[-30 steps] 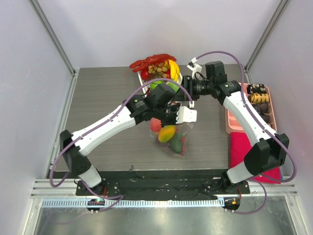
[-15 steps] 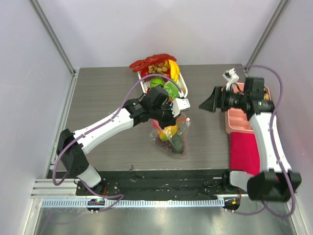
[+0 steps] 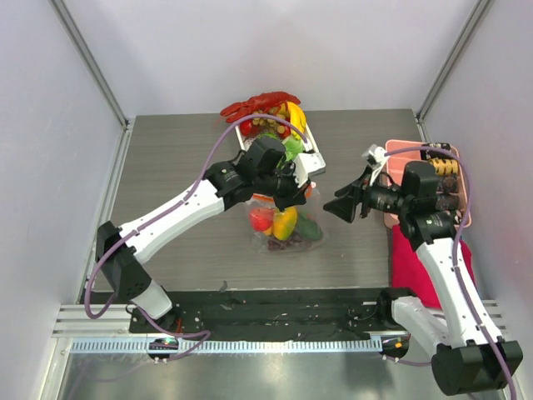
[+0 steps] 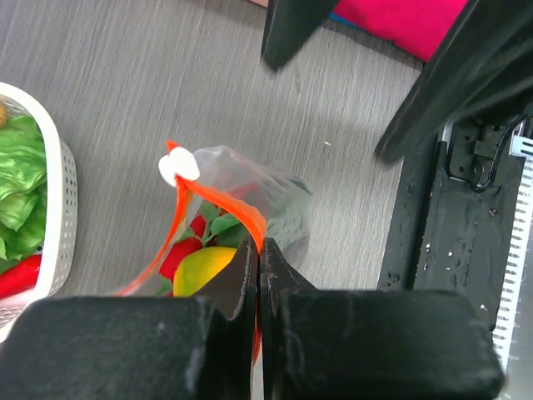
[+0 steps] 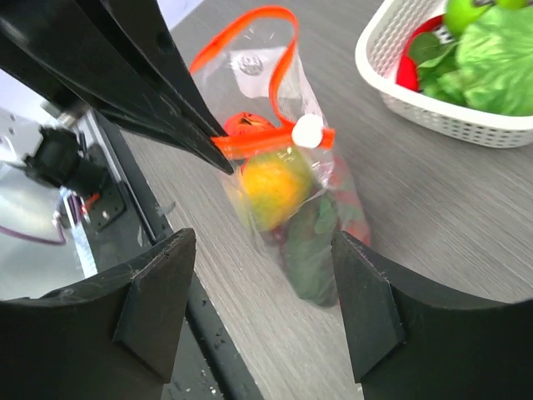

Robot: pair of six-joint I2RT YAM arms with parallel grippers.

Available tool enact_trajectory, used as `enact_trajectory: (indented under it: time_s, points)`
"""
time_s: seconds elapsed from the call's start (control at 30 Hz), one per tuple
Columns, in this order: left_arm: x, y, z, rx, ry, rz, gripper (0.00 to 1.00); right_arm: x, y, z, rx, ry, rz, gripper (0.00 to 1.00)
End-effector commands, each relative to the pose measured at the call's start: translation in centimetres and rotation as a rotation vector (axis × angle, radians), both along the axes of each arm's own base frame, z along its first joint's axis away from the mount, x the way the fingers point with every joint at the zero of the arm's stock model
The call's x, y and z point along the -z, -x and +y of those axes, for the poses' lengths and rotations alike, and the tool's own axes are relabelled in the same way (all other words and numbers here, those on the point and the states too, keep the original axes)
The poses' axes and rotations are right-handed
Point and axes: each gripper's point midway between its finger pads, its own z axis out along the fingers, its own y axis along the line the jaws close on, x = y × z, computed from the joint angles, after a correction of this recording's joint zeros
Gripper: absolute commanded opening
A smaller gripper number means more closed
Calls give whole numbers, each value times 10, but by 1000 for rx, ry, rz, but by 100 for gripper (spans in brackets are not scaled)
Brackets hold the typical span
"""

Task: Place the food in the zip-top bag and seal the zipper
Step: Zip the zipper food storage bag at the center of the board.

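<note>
The clear zip-top bag (image 3: 283,227) hangs over the table mid-front with food inside: a yellow-orange fruit (image 5: 268,185), a red piece (image 4: 177,257) and green leaves (image 5: 310,242). My left gripper (image 3: 303,192) is shut on the orange-red zipper (image 4: 237,208) and holds the bag's mouth edge up. The zipper's white end piece (image 4: 178,167) is just beyond the jaws and also shows in the right wrist view (image 5: 306,131). My right gripper (image 3: 339,207) is open and empty, right of the bag and apart from it; its fingers (image 5: 155,300) frame the bag (image 5: 287,196).
A white basket (image 3: 310,157) with lettuce, a banana and a red lobster toy stands behind the bag, near the left wrist. A pink divided tray (image 3: 398,212) with brown snacks and a red cloth (image 3: 406,250) lie at the right edge. The black base rail (image 3: 275,300) runs along the front.
My right gripper left the bag's mouth, swung out to the right, then came back toward the bag, open. My left gripper kept the zipper and the bag shifted slightly.
</note>
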Motion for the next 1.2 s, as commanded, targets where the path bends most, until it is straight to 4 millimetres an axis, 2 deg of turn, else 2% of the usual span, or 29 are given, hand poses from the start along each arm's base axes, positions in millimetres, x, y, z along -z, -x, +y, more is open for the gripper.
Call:
enact_trajectory:
  time_s: [0.0, 0.03, 0.13, 0.23, 0.37, 0.47, 0.87, 1.17]
  points:
    - [-32, 8, -2, 27, 93, -39, 0, 8, -7, 19, -49, 43, -119, 72]
    - [-29, 11, -1, 44, 90, -34, 0, 15, -8, 21, -55, 54, -114, 71]
    - [-23, 19, 4, 88, 73, -42, 0, 22, -14, 23, -64, 82, -133, 72]
    - [-6, 31, 12, 137, 25, -12, 0, 30, -15, 22, -85, 117, -134, 72]
    - [9, 30, 17, 114, -11, 1, 0, 31, -11, 23, -116, 133, -163, 72]
    - [12, 27, 17, 111, -21, -5, 0, 35, -8, 23, -133, 146, -173, 72]
    - [26, 39, 22, 185, -57, 8, 0, 47, -11, 36, -180, 158, -191, 64]
    - [32, 50, 24, 243, -55, 29, 0, 50, -8, 45, -212, 160, -227, 64]
